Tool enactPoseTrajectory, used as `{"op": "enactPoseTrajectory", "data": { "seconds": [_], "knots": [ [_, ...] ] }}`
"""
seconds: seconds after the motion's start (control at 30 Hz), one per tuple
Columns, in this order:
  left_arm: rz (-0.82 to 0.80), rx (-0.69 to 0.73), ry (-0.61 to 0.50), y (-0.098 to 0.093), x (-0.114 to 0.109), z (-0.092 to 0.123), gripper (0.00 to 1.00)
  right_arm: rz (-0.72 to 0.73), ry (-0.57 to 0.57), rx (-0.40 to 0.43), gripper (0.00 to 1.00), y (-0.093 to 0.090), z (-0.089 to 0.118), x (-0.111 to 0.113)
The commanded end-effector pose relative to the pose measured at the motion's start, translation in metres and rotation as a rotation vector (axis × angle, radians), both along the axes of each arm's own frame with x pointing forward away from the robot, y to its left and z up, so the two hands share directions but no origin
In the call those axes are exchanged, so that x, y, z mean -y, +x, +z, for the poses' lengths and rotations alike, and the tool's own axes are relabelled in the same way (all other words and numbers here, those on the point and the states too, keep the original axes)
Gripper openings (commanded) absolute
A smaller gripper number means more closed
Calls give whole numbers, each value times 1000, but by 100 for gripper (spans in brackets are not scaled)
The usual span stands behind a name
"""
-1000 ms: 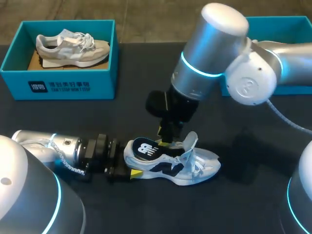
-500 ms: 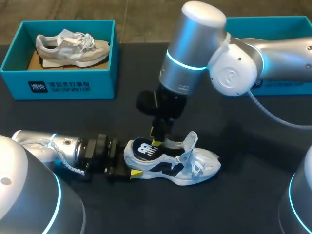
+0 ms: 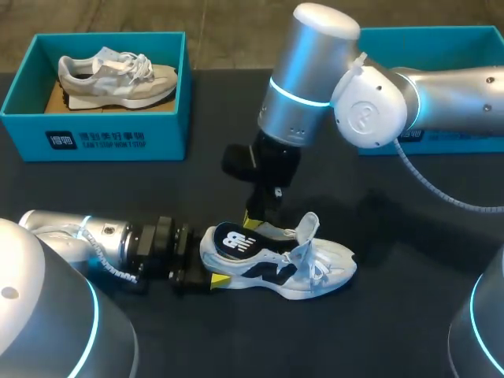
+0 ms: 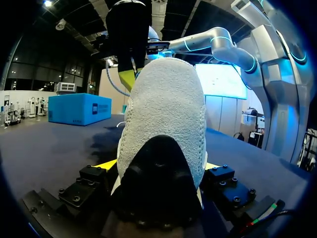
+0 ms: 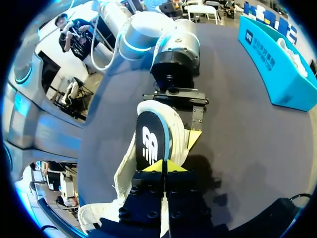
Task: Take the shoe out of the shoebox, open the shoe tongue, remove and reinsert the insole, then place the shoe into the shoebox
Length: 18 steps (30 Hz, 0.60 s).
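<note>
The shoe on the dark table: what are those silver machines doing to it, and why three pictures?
Those are a robot's left arm and right arm. One picture looks down from overhead; the round ones come from cameras on each wrist. The left gripper clamps the heel of the shoe lying on the table. The right gripper, tips closed, is at the edge of the insole sticking out of it; whether it pinches it is unclear. A second shoe sits in a blue box.
</note>
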<state>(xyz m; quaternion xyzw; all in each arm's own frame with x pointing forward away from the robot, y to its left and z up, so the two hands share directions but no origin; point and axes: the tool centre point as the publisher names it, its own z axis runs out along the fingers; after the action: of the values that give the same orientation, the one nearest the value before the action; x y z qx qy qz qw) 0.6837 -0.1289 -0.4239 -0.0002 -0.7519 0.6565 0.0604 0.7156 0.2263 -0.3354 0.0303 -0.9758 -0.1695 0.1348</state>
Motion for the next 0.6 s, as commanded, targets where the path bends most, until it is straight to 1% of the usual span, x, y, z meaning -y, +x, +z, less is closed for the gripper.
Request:
{"op": "enactPoseTrajectory", "data": {
  "seconds": [0.03, 0.23, 0.4, 0.6],
  "knots": [
    [1, 1, 0, 1, -2, -3, 0, -9, -3, 17, 0, -3, 8, 7],
    [1, 1, 0, 1, -2, -3, 0, -18, -10, 46, 0, -3, 21, 15],
    [1, 1, 0, 1, -2, -3, 0, -20, -15, 62, 0, -2, 29, 16],
    [1, 1, 0, 1, -2, -3, 0, -52, -22, 89, 0, 3, 44, 28]
  ]
}}
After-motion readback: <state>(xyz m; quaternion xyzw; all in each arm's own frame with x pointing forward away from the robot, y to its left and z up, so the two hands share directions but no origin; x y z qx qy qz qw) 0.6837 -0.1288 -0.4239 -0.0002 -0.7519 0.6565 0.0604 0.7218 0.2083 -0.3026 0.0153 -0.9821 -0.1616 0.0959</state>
